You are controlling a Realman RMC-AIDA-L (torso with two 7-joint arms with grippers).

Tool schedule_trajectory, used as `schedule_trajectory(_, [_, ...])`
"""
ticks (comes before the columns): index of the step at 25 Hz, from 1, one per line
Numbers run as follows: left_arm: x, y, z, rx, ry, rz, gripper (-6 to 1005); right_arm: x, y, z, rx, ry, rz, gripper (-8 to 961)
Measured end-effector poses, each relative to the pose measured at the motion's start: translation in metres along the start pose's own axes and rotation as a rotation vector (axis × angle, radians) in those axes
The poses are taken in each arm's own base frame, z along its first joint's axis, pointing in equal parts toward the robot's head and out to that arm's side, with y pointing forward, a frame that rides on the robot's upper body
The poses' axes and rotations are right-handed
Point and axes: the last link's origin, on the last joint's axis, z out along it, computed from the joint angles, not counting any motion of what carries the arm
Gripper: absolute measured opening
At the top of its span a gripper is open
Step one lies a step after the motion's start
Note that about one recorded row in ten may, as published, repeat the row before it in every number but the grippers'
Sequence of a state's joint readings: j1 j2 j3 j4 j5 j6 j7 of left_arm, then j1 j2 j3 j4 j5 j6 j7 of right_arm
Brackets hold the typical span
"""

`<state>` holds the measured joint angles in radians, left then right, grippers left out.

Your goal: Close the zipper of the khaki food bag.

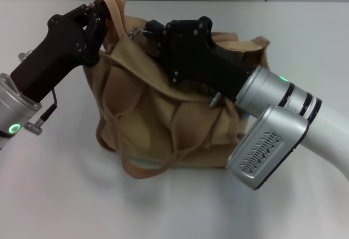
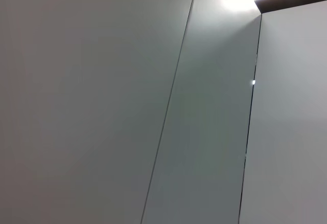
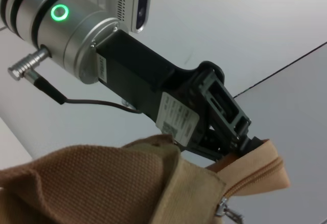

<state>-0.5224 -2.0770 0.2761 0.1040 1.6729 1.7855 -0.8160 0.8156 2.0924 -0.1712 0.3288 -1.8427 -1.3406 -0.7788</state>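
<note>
**A:** White tabletop [image 1: 65, 195] and a pale wall fill the head view. We see the khaki food bag [image 1: 163, 119] slumped at the centre of the frame. Our left gripper [image 1: 101, 10], upper left, is pinched onto the bag's far-left top end and holds it up.

**B:** And our right gripper [image 1: 147, 30] reaches across the bag from the lower right, its tip just above centre, over the top panel. How far its fingers are parted we cannot tell from here.

**A:** In the left wrist view we get only wall panels, nothing of the bag.

**B:** The right wrist view helps more. Our left gripper [image 3: 240, 139] sits right of centre, clamped on the tan end tab. The zipper [image 3: 255, 175] runs from that clamp down toward the lower left, with the silver pull tab [image 3: 227, 213] at the bottom edge.

**A:** So we judge the zipper's long axis runs from the held end toward our right gripper, which is the nearer one to the pull.
</note>
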Motion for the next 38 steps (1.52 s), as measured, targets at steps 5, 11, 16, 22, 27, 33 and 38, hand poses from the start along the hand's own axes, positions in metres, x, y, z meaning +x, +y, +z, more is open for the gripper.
schedule_trajectory(5, [-0.001, 0.000, -0.003, 0.008, -0.003, -0.001, 33, 0.001, 0.002, -0.004, 0.002, 0.012, 0.007, 78])
schedule_trajectory(11, [-0.001, -0.005, -0.019, 0.082, -0.009, 0.015, 33, 0.003, 0.005, -0.014, 0.019, 0.039, 0.031, 6])
schedule_trajectory(16, [0.000, -0.019, -0.040, 0.216, -0.017, 0.041, 33, 0.006, 0.008, -0.025, 0.047, 0.081, 0.053, 2])
schedule_trajectory(22, [0.000, -0.033, -0.058, 0.347, -0.037, 0.055, 33, 0.005, 0.009, -0.039, 0.087, 0.091, 0.102, 7])
schedule_trajectory(27, [0.002, -0.036, -0.065, 0.380, -0.036, 0.063, 34, 0.008, 0.002, -0.059, 0.142, 0.081, 0.172, 12])
schedule_trajectory(33, [0.002, -0.037, -0.066, 0.390, -0.037, 0.068, 41, 0.011, -0.004, -0.074, 0.175, 0.066, 0.237, 17])
schedule_trajectory(38, [0.003, -0.041, -0.069, 0.414, -0.041, 0.071, 50, 0.015, -0.003, -0.087, 0.183, 0.091, 0.264, 21])
